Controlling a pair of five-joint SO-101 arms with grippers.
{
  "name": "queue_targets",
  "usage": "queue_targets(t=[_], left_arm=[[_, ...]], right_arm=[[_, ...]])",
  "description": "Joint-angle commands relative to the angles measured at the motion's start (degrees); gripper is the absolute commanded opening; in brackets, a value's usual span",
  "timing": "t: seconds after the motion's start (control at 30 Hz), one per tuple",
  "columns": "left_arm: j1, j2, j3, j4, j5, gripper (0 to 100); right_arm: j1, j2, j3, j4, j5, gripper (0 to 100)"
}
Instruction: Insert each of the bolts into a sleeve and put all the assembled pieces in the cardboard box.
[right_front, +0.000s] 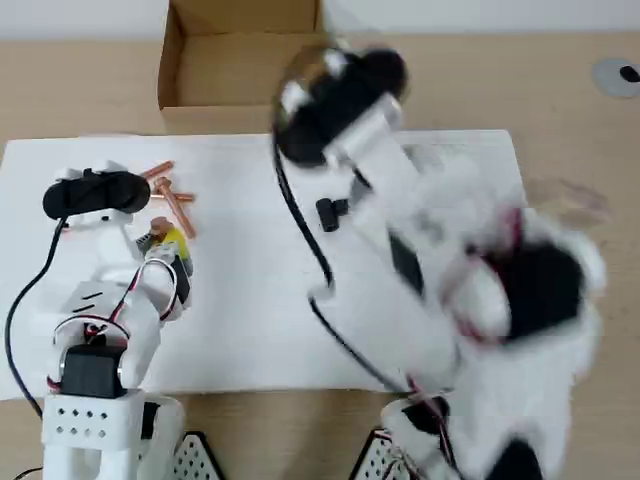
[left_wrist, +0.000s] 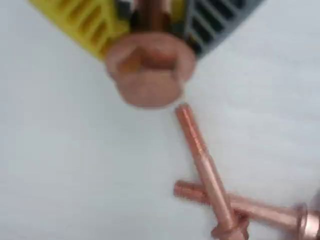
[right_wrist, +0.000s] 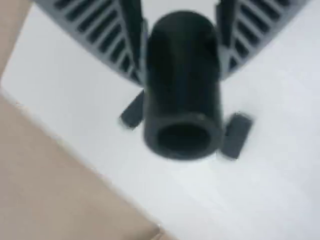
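L claw (left_wrist: 152, 22) clamps bolt (left_wrist: 150, 70); R claw (right_wrist: 181, 50) clamps sleeve (right_wrist: 182, 110) over mat (right_wrist: 280, 180)

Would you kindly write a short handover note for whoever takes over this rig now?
Left gripper: shut on a bolt, over the white sheet.
Right gripper: shut on a black sleeve, near the cardboard box.
At least three loose bolts lie on the sheet, some crossed; loose sleeves too.
Done: nothing seen assembled or boxed.
Left: join held bolt and sleeve, box it, repeat with the rest.
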Motion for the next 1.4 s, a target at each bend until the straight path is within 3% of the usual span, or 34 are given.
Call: queue_targets(t=[0.0, 0.23, 0.4, 0.5, 0.67, 0.87, 0.97, 1.17, 1.37], left_arm=[[0.9, -1.1, -3.7, 2.3, 2.7, 1], [0.7, -6.2, -4.0, 4.3, 2.6, 1], [0.9, -14.5, -3.4, 4.5, 2.8, 1], [0.9, -18.5, -2.3, 4.4, 2.8, 1], [0.9, -22.5, -1.1, 3.8, 2.9, 1], [0.9, -24.7, -3.5, -0.4, 2.9, 1], [0.9, -24.9, -6.4, -0.4, 3.0, 1], [2.8, -24.7, -11.8, -0.4, 3.0, 1], [20.7, -22.6, -20.9, -0.1, 2.7, 1]], right_arm=[[-0.7, -14.5, 19.1, 0.3, -4.3, 1.0], [-0.7, -34.9, 53.8, -14.1, -4.2, 1.0], [-0.7, -38.0, 65.1, -24.0, -4.7, 1.0], [-0.9, -38.1, 70.1, -32.8, -8.7, 1.0], [-9.5, -38.6, 82.3, -59.2, -23.3, 1.0], [-20.5, -38.5, 98.6, -96.7, -23.3, 1.0], [-25.1, -38.1, 104.8, -109.2, -21.9, 1.0], [-31.5, -38.5, 111.7, -113.3, -21.0, 0.9], [-31.7, -38.1, 112.0, -112.9, -22.3, 0.9]])
